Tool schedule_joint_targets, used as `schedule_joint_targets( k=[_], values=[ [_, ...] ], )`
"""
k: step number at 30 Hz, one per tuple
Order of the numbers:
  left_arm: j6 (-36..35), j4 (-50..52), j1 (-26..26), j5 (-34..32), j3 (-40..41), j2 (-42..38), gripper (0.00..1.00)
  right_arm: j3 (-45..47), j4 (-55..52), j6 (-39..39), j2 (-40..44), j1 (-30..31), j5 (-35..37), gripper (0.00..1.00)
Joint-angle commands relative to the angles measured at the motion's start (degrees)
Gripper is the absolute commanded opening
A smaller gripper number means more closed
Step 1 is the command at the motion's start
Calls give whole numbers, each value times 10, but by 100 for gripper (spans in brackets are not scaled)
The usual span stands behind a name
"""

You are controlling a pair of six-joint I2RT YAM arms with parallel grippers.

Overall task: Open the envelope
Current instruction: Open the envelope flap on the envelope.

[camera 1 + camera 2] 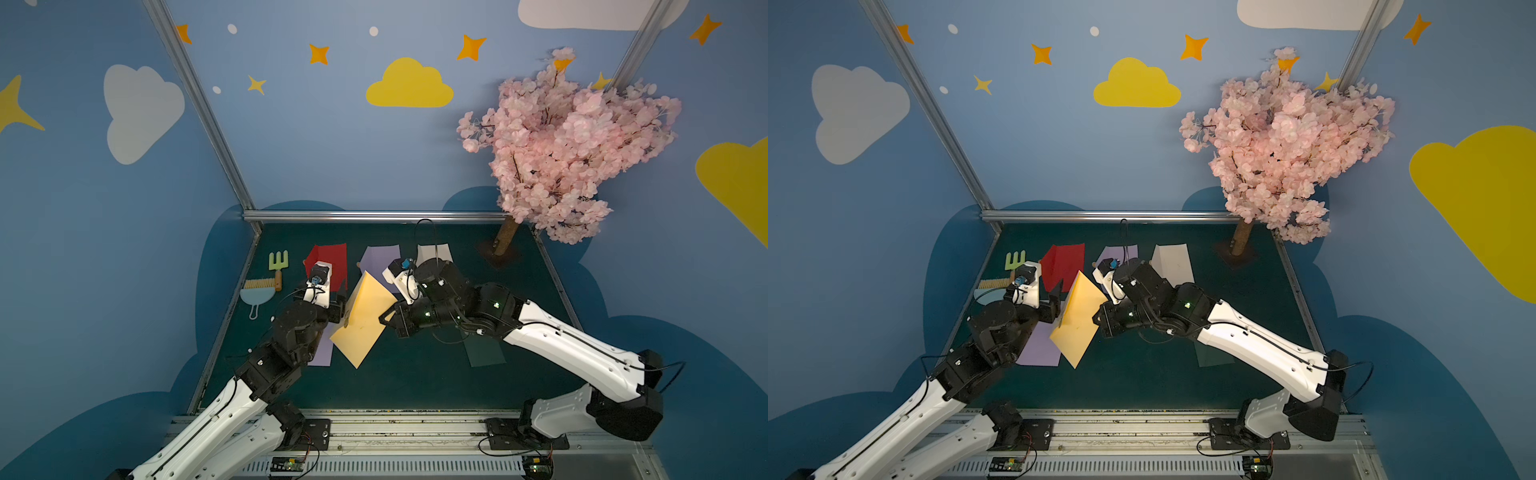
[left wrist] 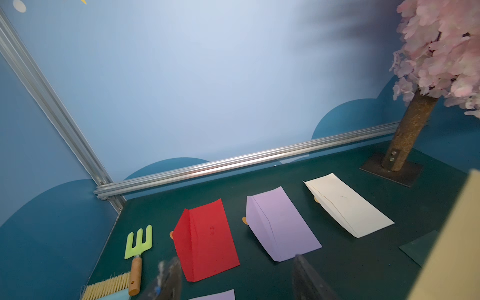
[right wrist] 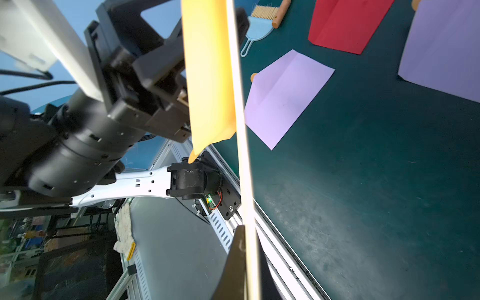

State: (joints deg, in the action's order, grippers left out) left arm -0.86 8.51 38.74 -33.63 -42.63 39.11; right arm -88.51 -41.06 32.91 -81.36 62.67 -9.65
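1. Holding the yellow envelope [image 1: 365, 320] up off the table [image 1: 415, 386] is the right gripper [image 1: 383, 319], jaws clamped on its right-hand edge. It hangs tilted, mid-table, between the two arms in both top views.
2. The left gripper [image 1: 343, 309] sits just beside the envelope's left edge with its jaws spread. Going by the left wrist view, there's nothing between the fingers [image 2: 171, 280].
3. My read is that the step in hand is catching the flap [image 3: 210, 78]. In the right wrist view it looks already splayed away from the body, with an orange tab [image 3: 192, 157] at its tip.
4. To do it well, I'd slip one left finger behind the flap only and pinch near the tab. Then peel away from the body against a firm right pinch. Grabbing both layers would just clamp it shut, and yanking could tear the paper or drag it out of the right jaws.
5. Hard to tell whether the left fingers touch the flap. The top views hide that spot behind the gripper body. The left wrist view only catches a blurry cream sliver of the envelope at its edge.
6. The right fingertips are mostly covered by paper. One shows, out of focus, in the right wrist view.
7. The near purple envelope [image 1: 322, 353] is partly under the left arm, and the white envelope [image 1: 434, 251] far back is half hidden by the right arm.
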Motion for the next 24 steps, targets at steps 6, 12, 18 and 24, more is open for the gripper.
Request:
schedule_joint_targets(
  k=[6, 12, 18, 24],
  values=[
    [39, 67, -1, 102, -11, -53, 69, -82, -79, -38, -9, -54, 77, 0],
    [45, 45, 1, 249, -11, -11, 69, -133, -84, -42, -54, -64, 75, 0],
    [50, 15, 5, 257, -4, 2, 69, -171, -79, -38, -90, -63, 57, 0],
    [56, 3, 4, 135, -8, 4, 67, -167, -70, -24, -90, -58, 11, 0]
  ],
)
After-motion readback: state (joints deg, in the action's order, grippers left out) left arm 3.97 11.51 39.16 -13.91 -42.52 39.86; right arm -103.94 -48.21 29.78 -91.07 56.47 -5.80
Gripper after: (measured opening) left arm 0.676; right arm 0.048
